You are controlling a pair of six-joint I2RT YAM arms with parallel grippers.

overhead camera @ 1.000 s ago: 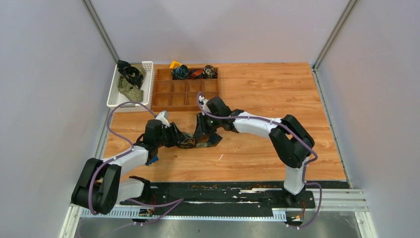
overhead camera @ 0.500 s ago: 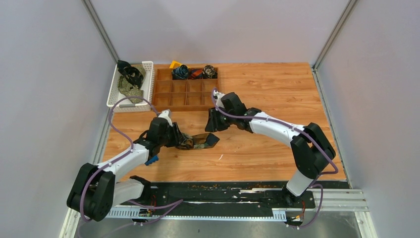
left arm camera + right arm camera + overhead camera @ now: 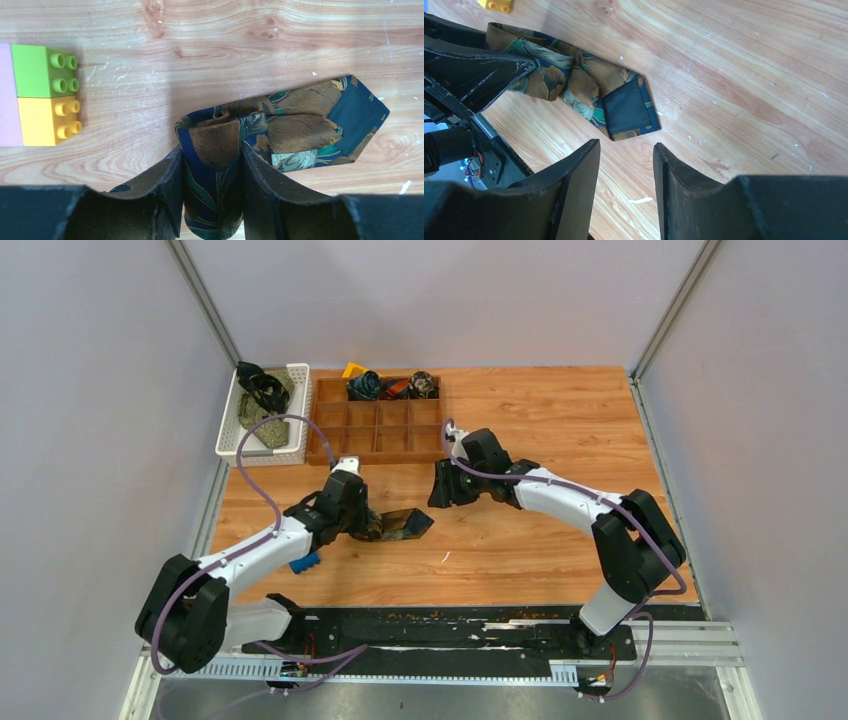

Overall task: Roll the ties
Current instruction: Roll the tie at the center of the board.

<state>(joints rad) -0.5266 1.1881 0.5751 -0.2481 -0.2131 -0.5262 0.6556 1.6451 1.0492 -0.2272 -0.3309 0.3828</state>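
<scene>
**While the left arm clamps the coil, the right hangs free**

Because the work runs from basket to tray, we start at the far left corner of the tabletop. There a white basket [image 3: 228, 430] keeps the loose ties [image 3: 262, 390] waiting. Just beside it along the far edge, the wooden tray [image 3: 375, 425] has rolled ties [image 3: 392, 386] in its far row. Its nearer compartments are bare, so we judge the job partly done.

Left of the middle of the tabletop, our left gripper [image 3: 212, 165] has its jaws closed on the coiled part of the tie [image 3: 300, 127], one finger on each side. We take it that this keeps the coil from springing loose. In the left wrist view, green and yellow blocks [image 3: 45, 95] sit well apart from it.

The tie's wide pointed end lies flat on the wood, not yet wound in. Our right gripper [image 3: 626, 185] hovers near that end, jaws parted with nothing between them, touching no cloth. We reckon it waits there to help the last stretch onto the coil.
</scene>
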